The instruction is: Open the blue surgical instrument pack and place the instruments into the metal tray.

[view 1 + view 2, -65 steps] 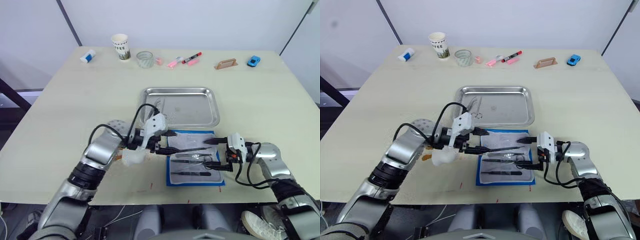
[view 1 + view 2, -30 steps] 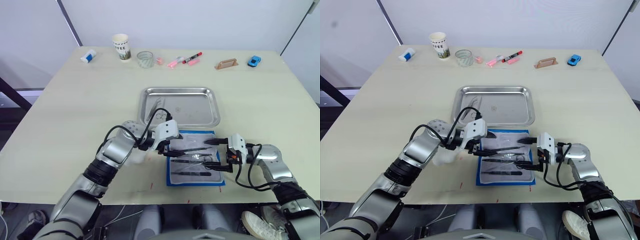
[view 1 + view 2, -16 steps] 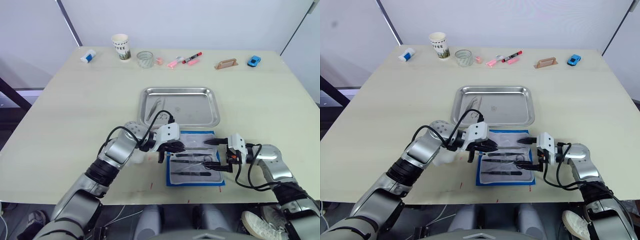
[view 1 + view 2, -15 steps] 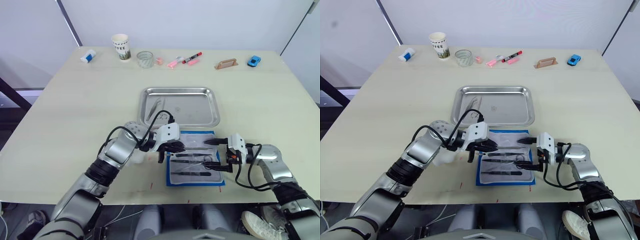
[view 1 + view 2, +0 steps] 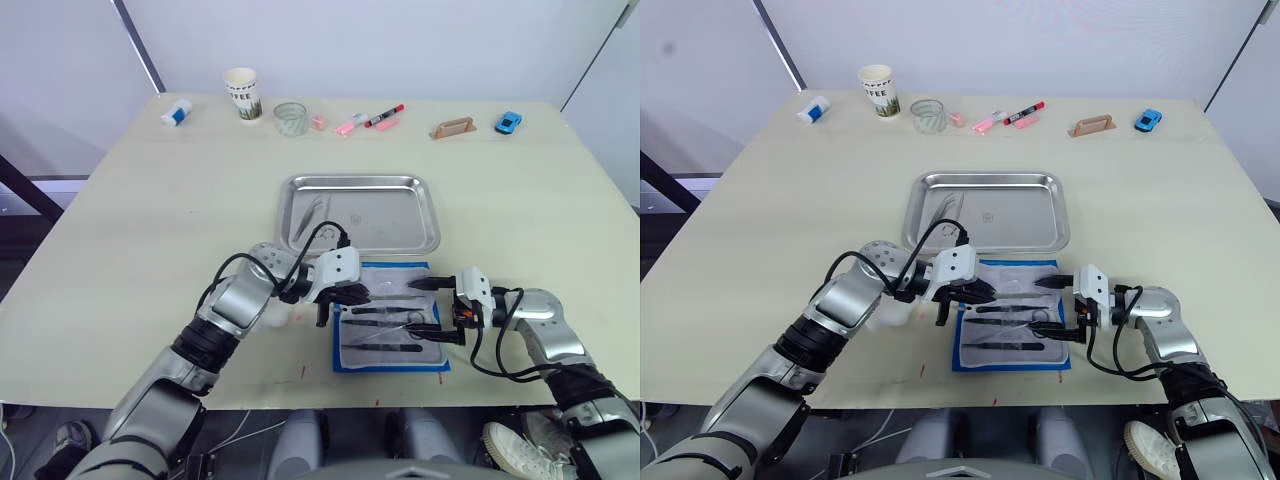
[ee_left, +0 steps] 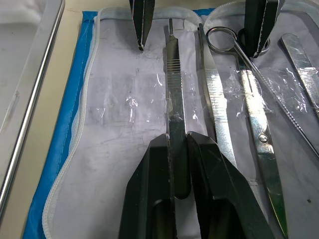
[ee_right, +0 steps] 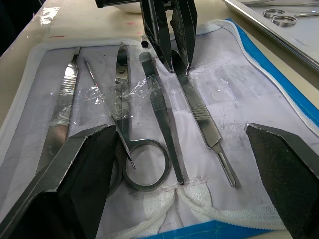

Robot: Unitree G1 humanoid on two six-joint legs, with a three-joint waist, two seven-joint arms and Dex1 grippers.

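The blue surgical instrument pack (image 5: 390,330) lies open and flat on the table (image 5: 150,230), just in front of the metal tray (image 5: 385,212), its pale lining up. Several instruments rest side by side on the lining, their long axes running across the pack from the robot's left to its right. The left gripper (image 6: 178,145) is nearly closed, its two black fingers pinching the flat scalpel handle (image 6: 174,94), whose thin end points toward the right gripper (image 5: 1058,307). That gripper stands wide open at the pack's right edge, holding nothing, one finger over the ring-handled scissors (image 7: 124,134), the other beyond the scalpel handle. Beside the handle lie tweezers (image 7: 162,127). A ring-handled instrument (image 5: 312,212) already lies in the tray's left part.
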